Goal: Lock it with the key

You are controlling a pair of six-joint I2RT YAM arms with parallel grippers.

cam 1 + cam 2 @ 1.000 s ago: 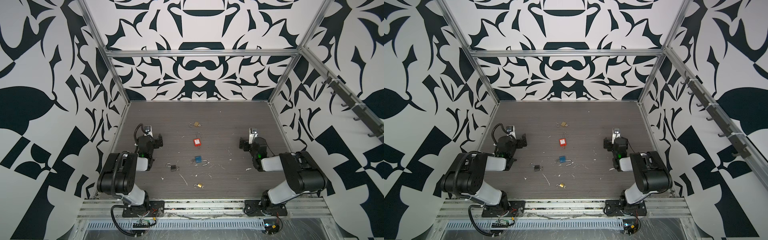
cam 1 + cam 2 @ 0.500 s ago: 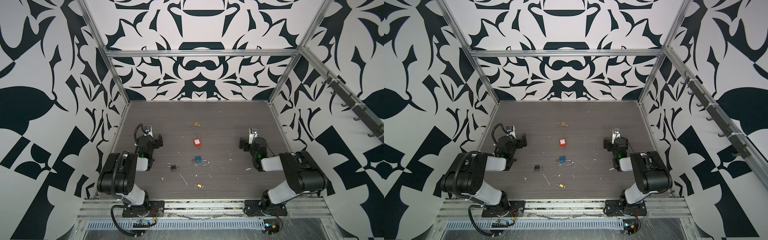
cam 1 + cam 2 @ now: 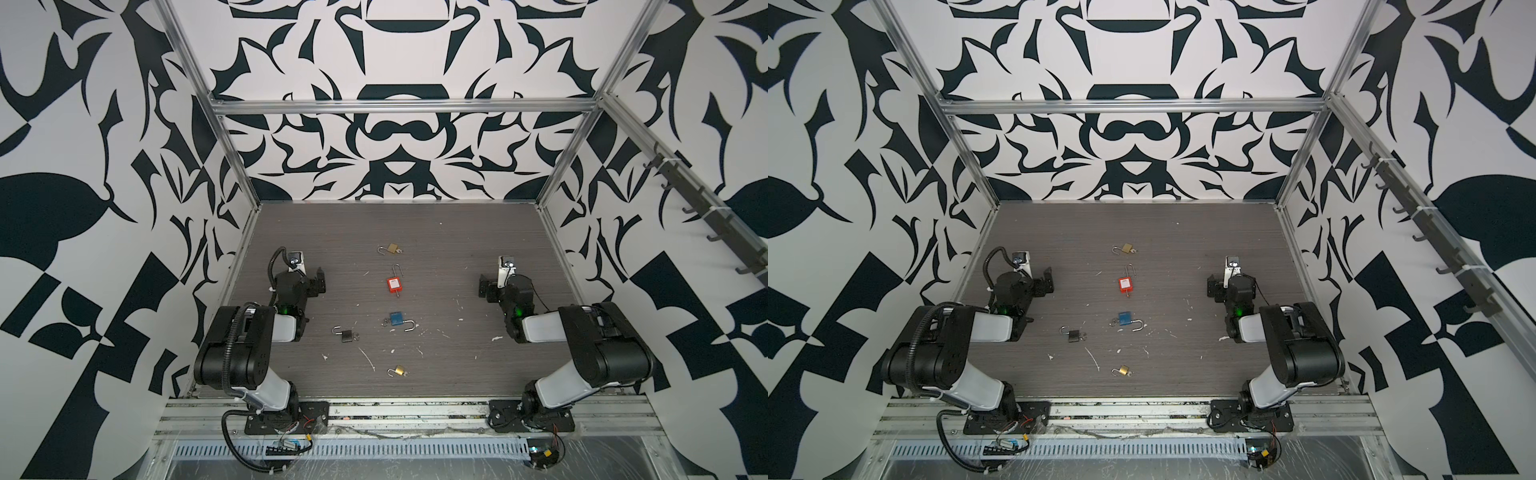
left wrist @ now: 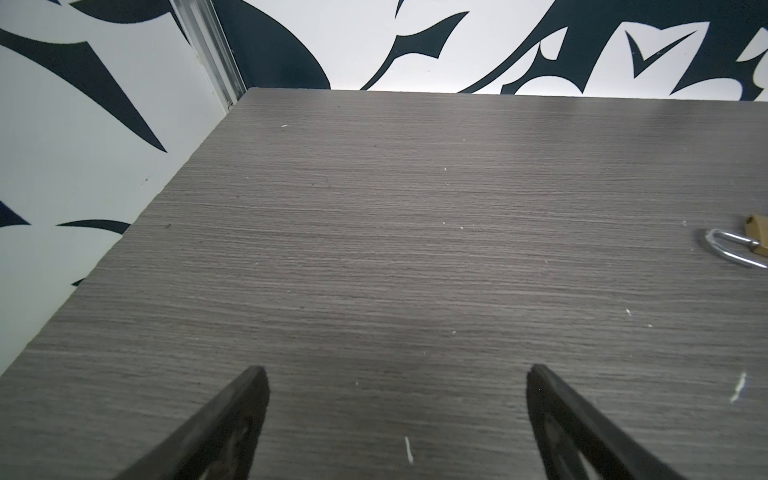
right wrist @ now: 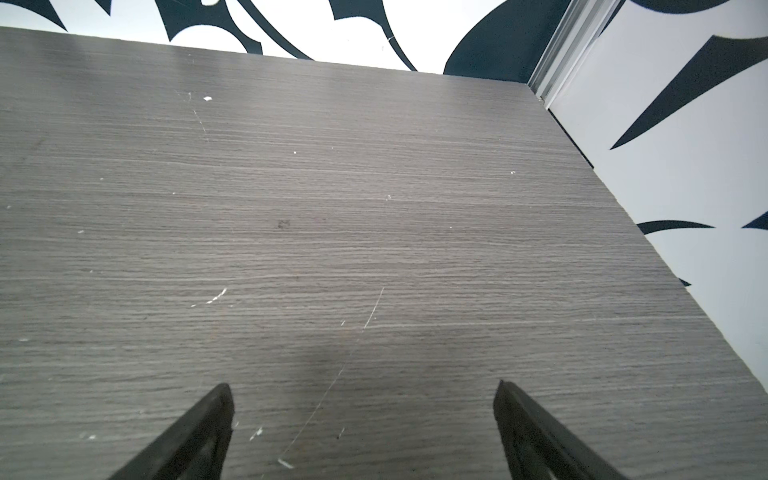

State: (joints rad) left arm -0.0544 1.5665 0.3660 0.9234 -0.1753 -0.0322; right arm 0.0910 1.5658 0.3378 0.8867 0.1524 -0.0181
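Note:
Several padlocks with open shackles lie down the middle of the grey table in both top views: a brass padlock point(image 3: 392, 248) farthest back, then a red padlock point(image 3: 395, 284), a blue padlock point(image 3: 397, 318), a black padlock point(image 3: 347, 335) and a small brass padlock point(image 3: 400, 370) nearest the front. A small key stub point(image 3: 398, 293) sticks out of the red one's near end. My left gripper point(image 3: 320, 280) point(image 4: 397, 376) rests open and empty left of the red padlock. My right gripper point(image 3: 484, 286) point(image 5: 363, 390) rests open and empty to its right. The far brass padlock point(image 4: 756, 239) shows at the edge of the left wrist view.
Patterned walls with aluminium posts point(image 3: 232, 149) close the table on three sides. A rail with hooks point(image 3: 706, 212) runs along the right wall. White scratches and flecks point(image 3: 368, 358) mark the table point(image 3: 436, 374). Both arms sit folded near the front corners.

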